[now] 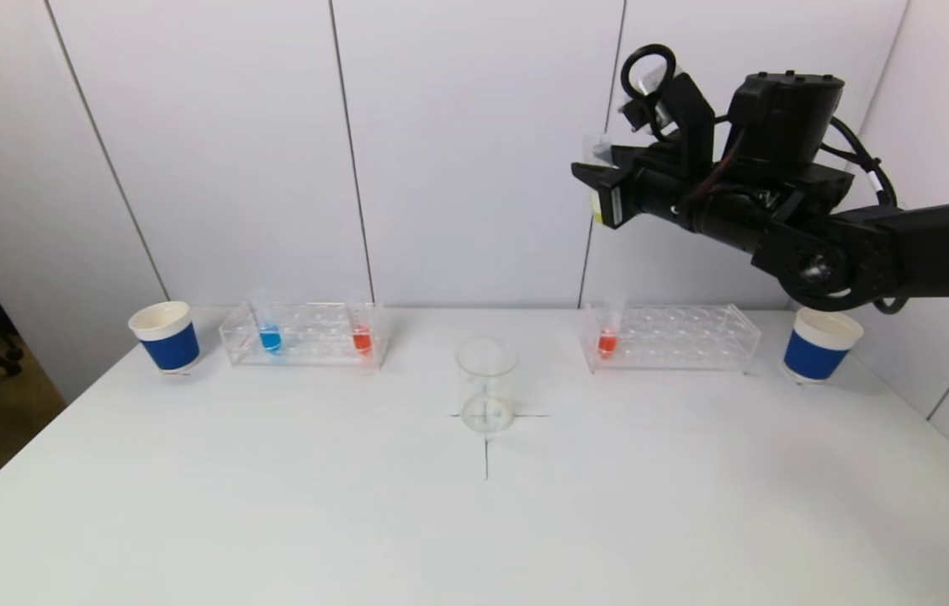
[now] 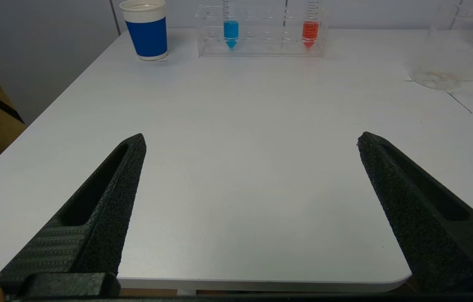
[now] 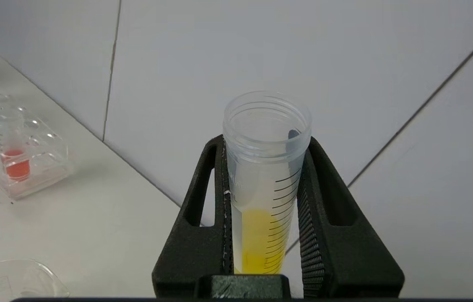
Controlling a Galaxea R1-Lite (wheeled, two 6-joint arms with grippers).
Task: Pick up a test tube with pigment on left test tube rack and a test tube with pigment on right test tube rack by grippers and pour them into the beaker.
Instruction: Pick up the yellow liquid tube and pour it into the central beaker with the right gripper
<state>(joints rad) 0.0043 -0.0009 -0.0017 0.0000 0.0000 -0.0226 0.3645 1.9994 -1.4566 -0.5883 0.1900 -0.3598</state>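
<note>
The test tube with yellow pigment [image 3: 266,180] sits clamped between the jaws of the right gripper [image 1: 605,198], upright, its open mouth up and the yellow liquid pooled at its lower end. The gripper holds it high above the table [image 1: 273,505], over the near end of the right test tube rack [image 1: 670,337] and well apart from the beaker [image 1: 486,384], which stands at the centre on a drawn cross and looks empty (a faint residue may sit on its bottom, hard to tell).

My reading of progress: the right-hand pick is done, the pour is not, and the left side has not begun. The left gripper [image 2: 251,142] hangs well above table height, just short of the table's front edge, jaws spread wide with nothing between them, pointing toward the left test tube rack [image 1: 304,335] but far short of it. Still to do: carry the yellow tube over the beaker and tip it, then take one tube from the left rack and pour that too.

Counting: two racks; one beaker; two blue paper cups, the left cup [image 1: 165,336] outside the left rack and the right cup [image 1: 821,344] outside the right one. Four tubes with pigment in all: a blue tube [image 1: 269,333] and a red tube [image 1: 362,335] in the left rack, another red one [image 1: 607,337] in the right rack, and the yellow one in the grip.
</note>
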